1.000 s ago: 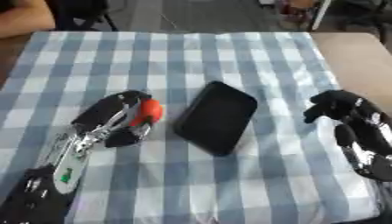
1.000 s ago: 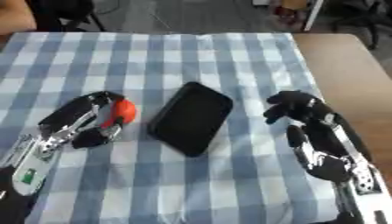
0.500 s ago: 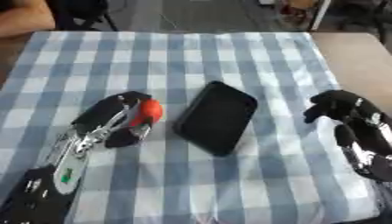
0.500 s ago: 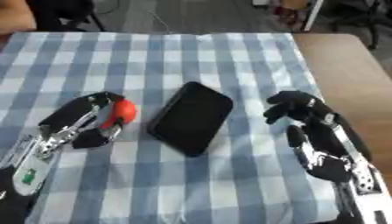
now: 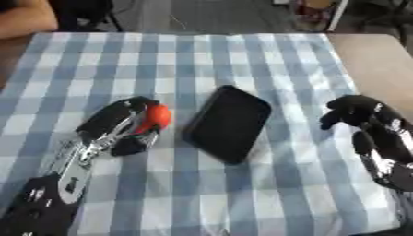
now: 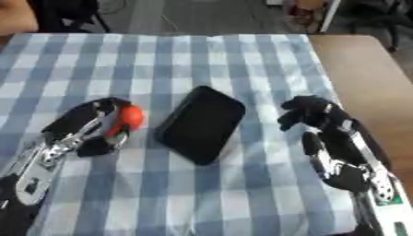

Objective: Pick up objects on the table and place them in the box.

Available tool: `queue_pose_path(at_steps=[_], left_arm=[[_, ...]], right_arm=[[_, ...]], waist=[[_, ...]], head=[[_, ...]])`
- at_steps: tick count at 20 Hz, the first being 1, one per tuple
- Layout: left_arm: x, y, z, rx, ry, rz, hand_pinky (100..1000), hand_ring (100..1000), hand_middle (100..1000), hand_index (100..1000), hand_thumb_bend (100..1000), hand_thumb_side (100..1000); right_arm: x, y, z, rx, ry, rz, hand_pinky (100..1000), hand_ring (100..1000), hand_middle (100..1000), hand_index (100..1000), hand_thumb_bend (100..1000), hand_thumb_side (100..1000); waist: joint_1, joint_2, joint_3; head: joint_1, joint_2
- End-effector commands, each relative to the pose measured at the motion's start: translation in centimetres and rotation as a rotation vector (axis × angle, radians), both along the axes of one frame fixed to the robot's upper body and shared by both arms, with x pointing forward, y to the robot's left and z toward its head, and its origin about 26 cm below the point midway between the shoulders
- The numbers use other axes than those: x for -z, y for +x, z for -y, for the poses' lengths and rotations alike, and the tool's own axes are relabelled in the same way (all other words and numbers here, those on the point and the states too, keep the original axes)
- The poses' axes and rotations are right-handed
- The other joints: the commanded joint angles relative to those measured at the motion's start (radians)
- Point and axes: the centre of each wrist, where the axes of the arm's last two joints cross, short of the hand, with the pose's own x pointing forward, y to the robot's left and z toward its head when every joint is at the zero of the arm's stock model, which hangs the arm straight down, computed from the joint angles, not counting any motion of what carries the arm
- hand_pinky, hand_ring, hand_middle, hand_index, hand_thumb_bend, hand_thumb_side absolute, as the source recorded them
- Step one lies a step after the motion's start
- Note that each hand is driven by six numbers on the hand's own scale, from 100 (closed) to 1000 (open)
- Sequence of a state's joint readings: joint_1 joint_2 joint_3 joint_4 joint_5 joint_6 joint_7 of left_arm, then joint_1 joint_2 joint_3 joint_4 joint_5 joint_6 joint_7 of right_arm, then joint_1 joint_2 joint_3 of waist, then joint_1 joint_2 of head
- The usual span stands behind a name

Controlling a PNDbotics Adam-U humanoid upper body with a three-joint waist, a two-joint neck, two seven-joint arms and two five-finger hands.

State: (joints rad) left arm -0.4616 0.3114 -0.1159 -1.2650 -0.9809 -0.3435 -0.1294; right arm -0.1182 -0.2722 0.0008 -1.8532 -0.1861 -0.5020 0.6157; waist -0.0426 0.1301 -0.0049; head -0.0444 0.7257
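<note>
A small orange-red ball (image 5: 156,117) lies on the blue-and-white checked tablecloth (image 5: 202,60), left of centre. My left hand (image 5: 117,125) has its fingers and thumb curled round the ball. A flat black box (image 5: 228,122) with rounded corners lies tilted in the middle of the table, just right of the ball. My right hand (image 6: 322,124) hovers over the right side of the cloth, fingers curled and holding nothing, a hand's width away from the box.
The bare brown table edge (image 6: 363,73) shows to the right of the cloth. A person's arm (image 5: 24,18) rests at the far left corner. Chairs and floor lie beyond the far edge.
</note>
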Motion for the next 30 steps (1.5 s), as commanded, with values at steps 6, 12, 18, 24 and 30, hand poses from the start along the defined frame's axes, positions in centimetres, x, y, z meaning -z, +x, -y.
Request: queue_pose_path(at_steps=[6, 12, 18, 24, 30], left_arm=[[-0.58, 0.57, -0.16, 0.006, 0.025, 0.022, 884, 843, 818, 936, 100, 667], [-0.58, 0.71, 0.02, 0.015, 0.027, 0.034, 881, 840, 807, 926, 100, 650], [-0.86, 0.76, 0.1, 0.018, 0.016, 0.065, 869, 819, 765, 874, 100, 619], [-0.93, 0.79, 0.15, 0.011, -0.009, 0.097, 859, 800, 742, 742, 100, 535], [-0.92, 0.8, 0.23, 0.012, -0.019, 0.112, 857, 793, 741, 553, 100, 424]], right_arm=[[-0.48, -0.03, 0.07, -0.179, -0.239, 0.312, 614, 684, 767, 901, 100, 394], [-0.47, -0.03, 0.05, -0.18, -0.24, 0.312, 614, 684, 767, 901, 100, 393], [-0.44, -0.03, 0.01, -0.181, -0.24, 0.311, 614, 684, 767, 901, 100, 394], [-0.44, -0.04, -0.04, -0.183, -0.239, 0.31, 614, 684, 767, 901, 100, 394], [-0.44, -0.04, -0.08, -0.183, -0.239, 0.31, 614, 684, 767, 901, 100, 395]], waist=[[0.001, -0.008, -0.003], [0.001, -0.008, -0.003], [0.002, -0.009, -0.003], [0.002, -0.009, -0.004], [0.003, -0.009, -0.004]], head=[[0.001, -0.005], [0.001, -0.006], [0.001, -0.008], [0.002, -0.009], [0.002, -0.008]])
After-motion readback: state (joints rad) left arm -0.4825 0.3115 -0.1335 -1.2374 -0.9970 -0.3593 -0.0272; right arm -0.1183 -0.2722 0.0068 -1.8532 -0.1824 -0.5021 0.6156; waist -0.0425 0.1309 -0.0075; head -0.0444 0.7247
